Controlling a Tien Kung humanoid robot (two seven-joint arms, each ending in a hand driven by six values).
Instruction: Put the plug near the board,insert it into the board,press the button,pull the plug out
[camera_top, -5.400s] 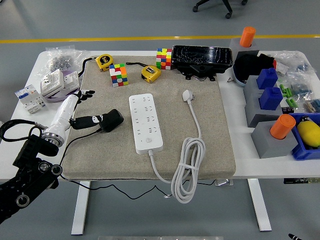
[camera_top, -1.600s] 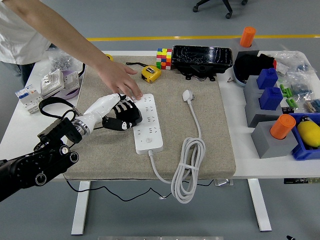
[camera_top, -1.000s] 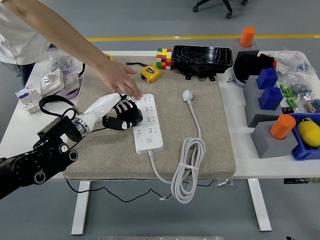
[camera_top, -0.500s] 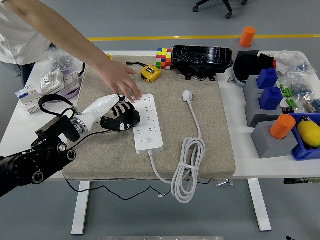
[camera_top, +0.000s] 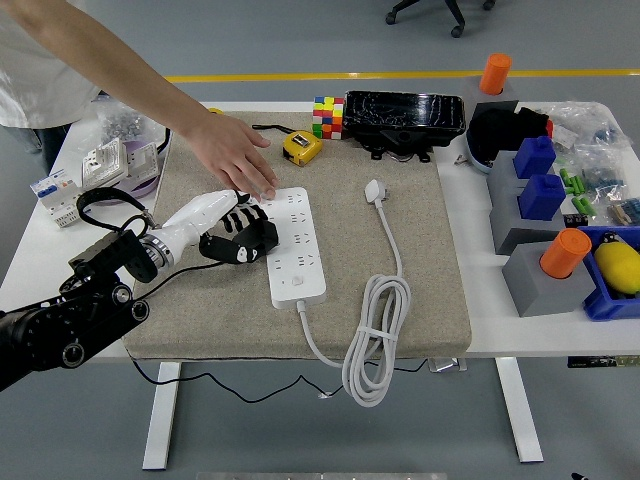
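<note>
A white power board (camera_top: 293, 245) lies lengthwise on the grey felt mat (camera_top: 400, 290), with its round button (camera_top: 296, 282) near the front end. My left hand (camera_top: 241, 236), on a white forearm, is shut on a black plug (camera_top: 247, 243) with a thin black cord. It holds the plug at the board's left edge, about halfway along. I cannot tell whether the pins are in a socket. A person's hand (camera_top: 233, 153) reaches in from the upper left, its fingertips resting on the board's far left corner.
The board's own white plug (camera_top: 376, 190) and coiled cable (camera_top: 374, 338) lie right of it. A yellow tape measure (camera_top: 301, 146), a colour cube (camera_top: 327, 116) and a black tray (camera_top: 404, 120) sit at the back. Blue and grey blocks (camera_top: 535, 200) crowd the right side.
My left hand carried the black plug from the mat's left side to the board's left edge. A person's hand came in and rests on the board. Over the last half second little moved.
</note>
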